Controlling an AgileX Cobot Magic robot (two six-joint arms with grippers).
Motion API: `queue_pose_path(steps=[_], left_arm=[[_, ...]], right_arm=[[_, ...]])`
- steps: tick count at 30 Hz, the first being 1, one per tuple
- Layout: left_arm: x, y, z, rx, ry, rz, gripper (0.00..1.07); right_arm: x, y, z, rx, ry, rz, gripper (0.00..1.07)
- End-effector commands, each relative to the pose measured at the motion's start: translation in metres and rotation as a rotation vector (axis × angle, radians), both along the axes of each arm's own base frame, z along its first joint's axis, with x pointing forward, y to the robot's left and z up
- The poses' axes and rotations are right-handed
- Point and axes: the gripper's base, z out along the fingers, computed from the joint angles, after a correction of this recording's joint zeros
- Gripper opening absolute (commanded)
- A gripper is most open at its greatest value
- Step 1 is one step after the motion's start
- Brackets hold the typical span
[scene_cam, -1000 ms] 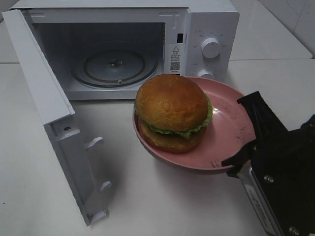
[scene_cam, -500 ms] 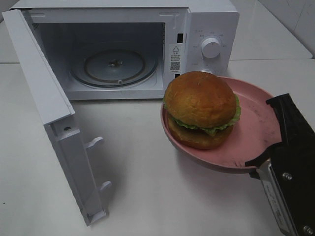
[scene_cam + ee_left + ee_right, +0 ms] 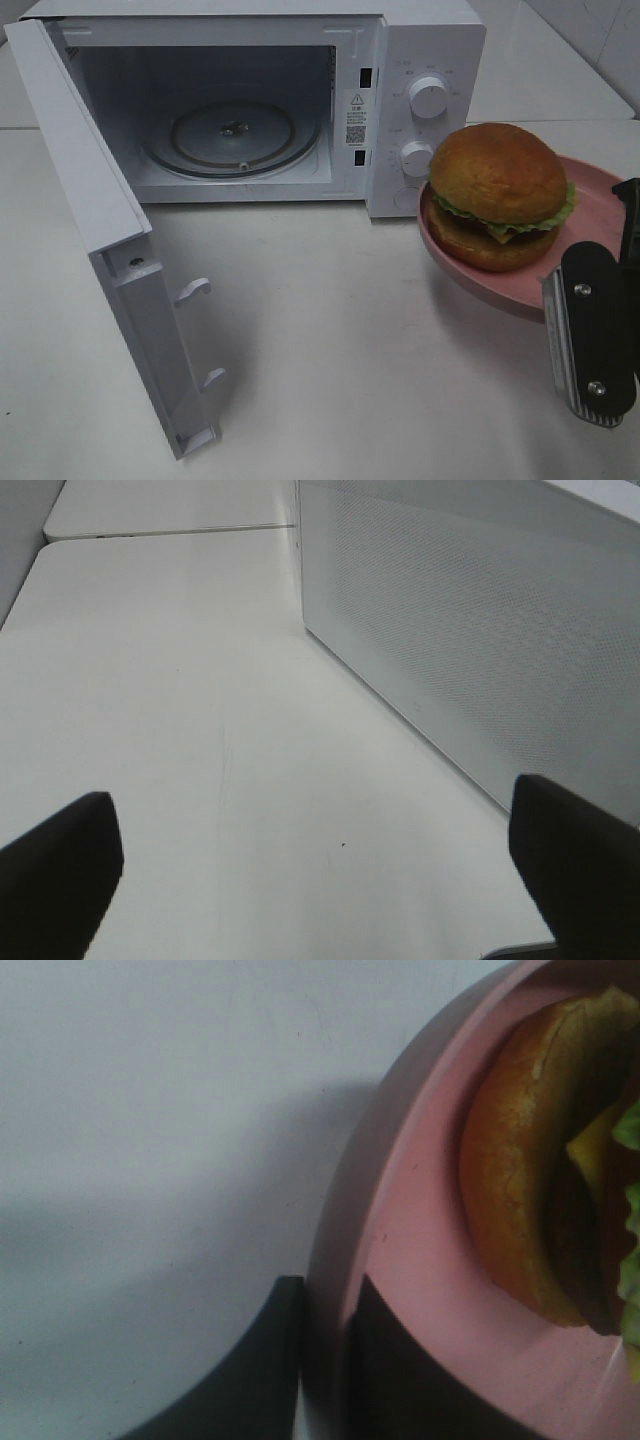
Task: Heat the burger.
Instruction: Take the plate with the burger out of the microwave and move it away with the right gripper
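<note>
Pink plate, exterior high view: a pink round plate (image 3: 470,275) is seen at the right of the white worktop (image 3: 330,350), in front of the control side of the white microwave (image 3: 425,60); it is tilted, and whether its underside touches the worktop cannot be told
Burger, exterior high view: the burger (image 3: 498,195) sits on the plate, glossy golden-brown bun above a green lettuce frill and a dark patty; it is outside the oven, whose door (image 3: 95,230) stands wide open with the glass turntable (image 3: 232,135) bare
Right gripper, exterior high view: the right gripper (image 3: 600,300) is seen at the plate's near right rim; the fingers themselves are partly cut off by the frame edge
Left wrist view: the fingers of the left gripper (image 3: 310,865) are spread fully apart with nothing between them; only worktop and the outer face of the open microwave door are seen
Right wrist view: the right fingers (image 3: 260,1370) are nearly closed and pinched on the plate's rim (image 3: 345,1260), one outside, one inside; the burger is seen just beyond
Handling, judged: the bun is judged soft, light and loosely stacked, so it is better carried by the stiff plate than squeezed; a smooth plate may let it slide if tipped; the rim is the place to hold, kept level
</note>
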Motion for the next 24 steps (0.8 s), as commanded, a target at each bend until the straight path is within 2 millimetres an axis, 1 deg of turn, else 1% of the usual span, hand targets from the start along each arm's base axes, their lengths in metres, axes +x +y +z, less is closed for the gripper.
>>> queue_pose_path(steps=[1,3,5,6,8,9,11,12,14,16,17,18,19,22,24], left_arm=[[-0.003,0.0,0.0,-0.007,-0.027,0.007,1.0],[-0.003,0.0,0.0,-0.007,-0.027,0.007,1.0],[-0.003,0.0,0.0,-0.007,-0.027,0.007,1.0],[-0.003,0.0,0.0,-0.007,-0.027,0.007,1.0],[-0.003,0.0,0.0,-0.007,-0.027,0.007,1.0],[-0.003,0.0,0.0,-0.007,-0.027,0.007,1.0],[-0.003,0.0,0.0,-0.007,-0.027,0.007,1.0],[-0.003,0.0,0.0,-0.007,-0.027,0.007,1.0],[-0.003,0.0,0.0,-0.007,-0.027,0.007,1.0],[-0.003,0.0,0.0,-0.007,-0.027,0.007,1.0],[-0.003,0.0,0.0,-0.007,-0.027,0.007,1.0],[-0.003,0.0,0.0,-0.007,-0.027,0.007,1.0],[-0.003,0.0,0.0,-0.007,-0.027,0.007,1.0],[-0.003,0.0,0.0,-0.007,-0.027,0.007,1.0],[-0.003,0.0,0.0,-0.007,-0.027,0.007,1.0]], right_arm=[[0.003,-0.003,0.007,0.012,-0.054,-0.034,0.0],[0.003,-0.004,0.007,0.009,-0.051,-0.055,0.0],[0.002,-0.011,0.006,0.006,-0.038,-0.18,0.0],[0.002,-0.011,0.006,0.006,-0.038,-0.18,0.0],[0.002,-0.017,0.006,0.002,-0.039,-0.276,0.0],[0.002,-0.017,0.006,0.002,-0.039,-0.276,0.0],[0.002,-0.021,0.007,0.0,-0.053,-0.353,0.0],[0.002,-0.021,0.007,0.0,-0.053,-0.353,0.0],[0.002,-0.027,0.008,-0.002,-0.068,-0.439,0.0],[0.002,-0.028,0.008,-0.001,-0.071,-0.467,0.0],[0.001,-0.031,0.008,0.003,-0.073,-0.52,0.0],[0.001,-0.031,0.008,0.003,-0.073,-0.52,0.0],[0.0,-0.033,0.008,0.006,-0.074,-0.572,0.0],[-0.001,-0.035,0.008,0.008,-0.074,-0.6,0.0],[-0.003,-0.04,0.008,0.011,-0.078,-0.704,0.0]])
